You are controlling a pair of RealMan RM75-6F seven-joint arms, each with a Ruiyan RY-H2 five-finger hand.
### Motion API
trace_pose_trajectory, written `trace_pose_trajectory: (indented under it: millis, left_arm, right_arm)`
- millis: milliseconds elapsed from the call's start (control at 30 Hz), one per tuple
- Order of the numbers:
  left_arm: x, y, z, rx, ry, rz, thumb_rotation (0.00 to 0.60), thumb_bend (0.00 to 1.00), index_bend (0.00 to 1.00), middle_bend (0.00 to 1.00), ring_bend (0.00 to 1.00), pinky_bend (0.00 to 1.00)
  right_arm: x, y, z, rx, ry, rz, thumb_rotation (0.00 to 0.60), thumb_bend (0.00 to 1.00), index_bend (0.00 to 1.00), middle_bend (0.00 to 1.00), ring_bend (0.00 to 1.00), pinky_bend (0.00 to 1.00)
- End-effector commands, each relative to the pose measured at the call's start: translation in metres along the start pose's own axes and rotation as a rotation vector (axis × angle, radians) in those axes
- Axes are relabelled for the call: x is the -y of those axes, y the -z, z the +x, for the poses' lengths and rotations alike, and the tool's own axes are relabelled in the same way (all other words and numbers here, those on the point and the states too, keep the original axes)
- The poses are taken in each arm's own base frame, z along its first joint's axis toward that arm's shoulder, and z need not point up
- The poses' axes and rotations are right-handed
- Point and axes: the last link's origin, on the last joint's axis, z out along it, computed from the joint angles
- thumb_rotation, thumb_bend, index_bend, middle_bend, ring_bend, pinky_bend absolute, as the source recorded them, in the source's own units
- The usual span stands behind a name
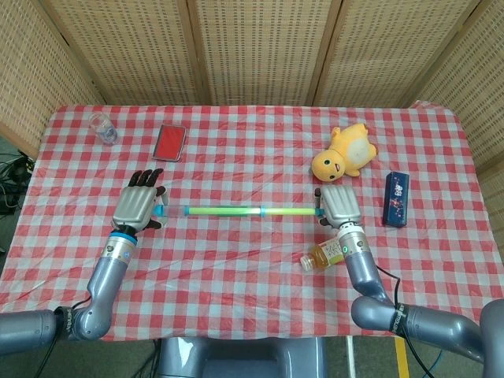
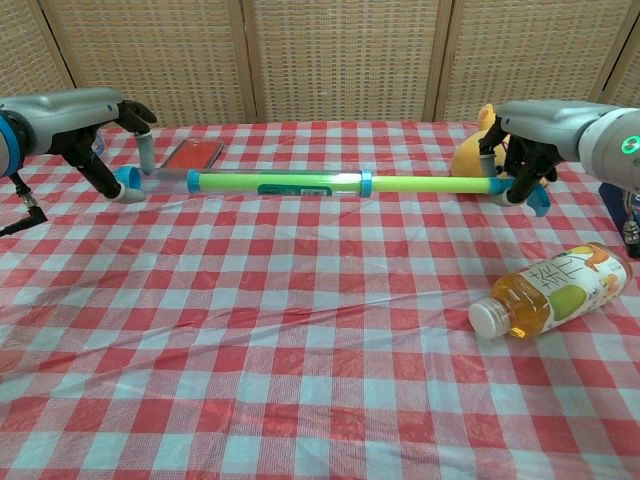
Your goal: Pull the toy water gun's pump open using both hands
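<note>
Left robot hand (image 2: 105,150) pinches barrel's front end; right robot hand (image 2: 527,160) grips water gun (image 2: 300,182) end. Risk: overpull, rod pops out.

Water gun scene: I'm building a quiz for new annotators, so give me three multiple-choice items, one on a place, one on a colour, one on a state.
1. Where does the juice bottle lie?
A. by the right hand
B. by the left hand
C. on the red case

2. What colour is the plush toy?
A. blue
B. yellow
C. green

3. How is the water gun held?
A. lying free
B. by one hand
C. by both hands

Answers:
1 A: the juice bottle lies below the right hand.
2 B: the plush toy is yellow.
3 C: the left hand and right hand each hold an end of the water gun.
</note>
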Motion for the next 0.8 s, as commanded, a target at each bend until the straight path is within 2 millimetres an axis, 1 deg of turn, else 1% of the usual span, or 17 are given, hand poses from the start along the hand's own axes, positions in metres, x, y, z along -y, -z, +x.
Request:
trace_pose_trajectory:
  millis: [33,233,367,467,800]
  left_arm:
    - [0.007,0.003,0.001,-0.002,-0.009,0.008,0.6,0.31,0.54,0.0,0.0,0.0]
    - [0.03,0.011,0.005,-0.014,-0.028,0.038,0.6,0.31,0.54,0.0,0.0,0.0]
    - [0.041,0.013,0.007,-0.016,-0.042,0.055,0.6,0.31,0.54,0.0,0.0,0.0]
    - [0.048,0.016,0.007,-0.016,-0.049,0.061,0.6,0.31,0.54,0.0,0.0,0.0]
    - [0.062,0.016,-0.002,0.008,-0.059,0.086,0.6,0.31,0.54,0.0,0.0,0.0]
  right_arm:
    - [-0.006,-0.001,0.0,0.0,0.005,-0.013,0.6,0.49,0.87,1.0,0.96,0.7]
    - [-0.027,-0.005,0.002,-0.011,0.018,-0.063,0.6,0.49,0.87,1.0,0.96,0.7]
    - [-0.041,-0.008,0.004,-0.016,0.021,-0.102,0.6,0.49,0.87,1.0,0.96,0.7]
    - [-0.05,-0.009,0.007,-0.026,0.028,-0.124,0.6,0.49,0.87,1.0,0.96,0.7]
    - [-0.069,-0.011,0.022,-0.055,0.037,-0.174,0.6,0.49,0.87,1.0,0.96,0.7]
